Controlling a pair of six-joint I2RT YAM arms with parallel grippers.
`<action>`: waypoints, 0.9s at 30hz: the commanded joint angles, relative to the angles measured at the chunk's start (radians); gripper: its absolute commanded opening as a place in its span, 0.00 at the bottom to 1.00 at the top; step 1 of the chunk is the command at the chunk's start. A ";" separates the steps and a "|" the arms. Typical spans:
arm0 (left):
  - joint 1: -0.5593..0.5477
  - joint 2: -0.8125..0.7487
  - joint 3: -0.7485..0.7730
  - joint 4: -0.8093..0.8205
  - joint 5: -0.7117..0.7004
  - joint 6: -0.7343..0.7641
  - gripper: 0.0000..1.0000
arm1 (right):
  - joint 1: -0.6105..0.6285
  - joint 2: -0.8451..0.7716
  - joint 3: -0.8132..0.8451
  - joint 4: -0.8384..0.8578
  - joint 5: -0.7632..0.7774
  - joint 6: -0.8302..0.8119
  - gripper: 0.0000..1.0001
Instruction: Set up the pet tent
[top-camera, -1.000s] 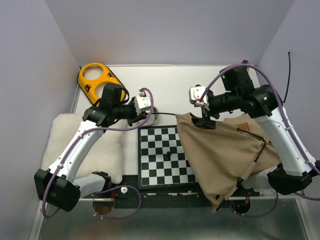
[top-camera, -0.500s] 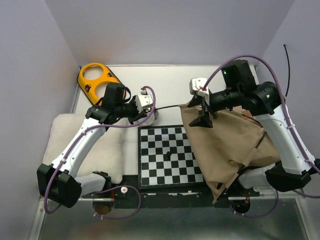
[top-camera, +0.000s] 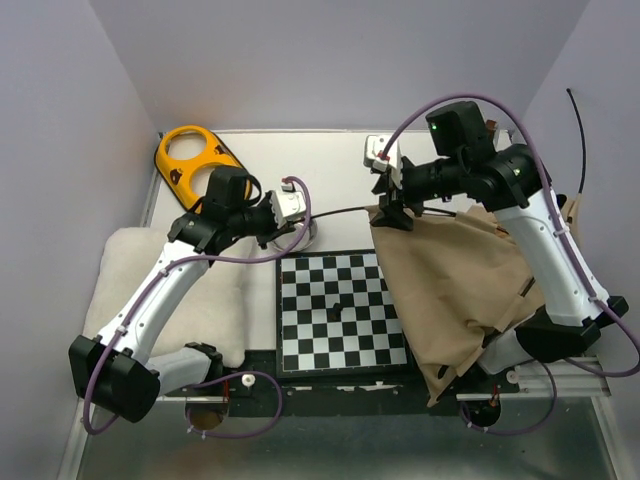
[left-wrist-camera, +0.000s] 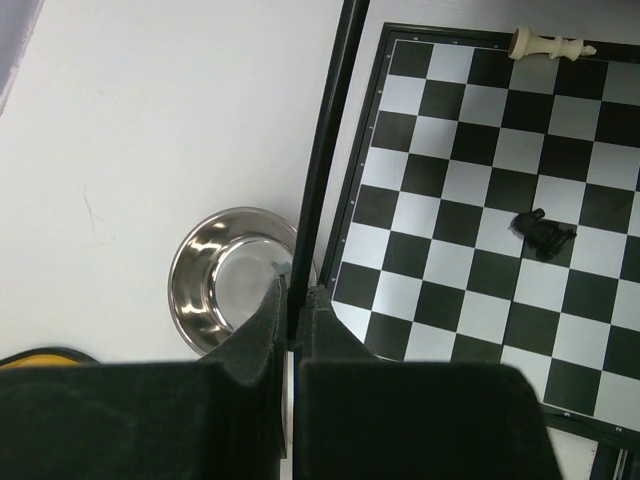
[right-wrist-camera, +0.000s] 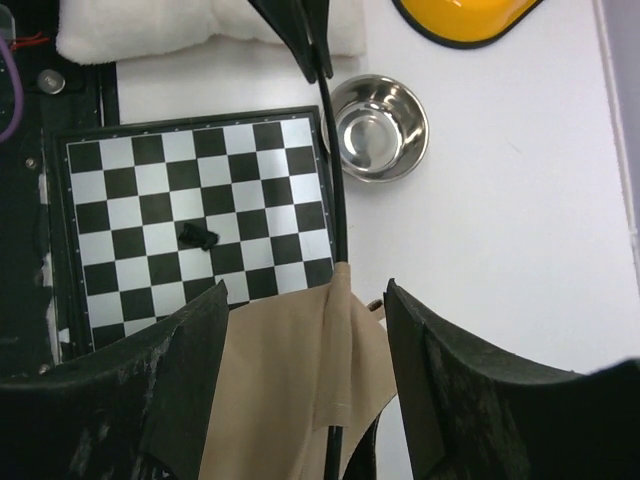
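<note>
We judged tan fabric pet tent (top-camera: 450, 290) light, floppy; thin black pole (left-wrist-camera: 325, 150) springy, best hold. Left gripper (left-wrist-camera: 295, 290) clenched on pole; right gripper (right-wrist-camera: 305, 320) spread astride it, released.

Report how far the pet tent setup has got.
Done: one black pole is threaded into the sleeve of the pet tent. In hand: the left gripper is shut on the pole's bare part, while the right gripper stands open astride the sleeve mouth. Left: the tan fabric lies slumped and flat, partly over the chessboard, so the tent is not yet standing.
</note>
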 joint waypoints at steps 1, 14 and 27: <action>-0.026 -0.020 -0.001 0.010 0.012 0.031 0.00 | 0.007 0.027 0.045 0.024 -0.029 0.000 0.71; -0.174 0.009 0.049 0.135 -0.029 0.018 0.00 | 0.030 0.143 0.059 -0.080 -0.064 -0.086 0.45; -0.210 0.018 0.083 0.188 -0.052 0.034 0.00 | 0.087 0.169 0.056 -0.023 0.042 -0.112 0.44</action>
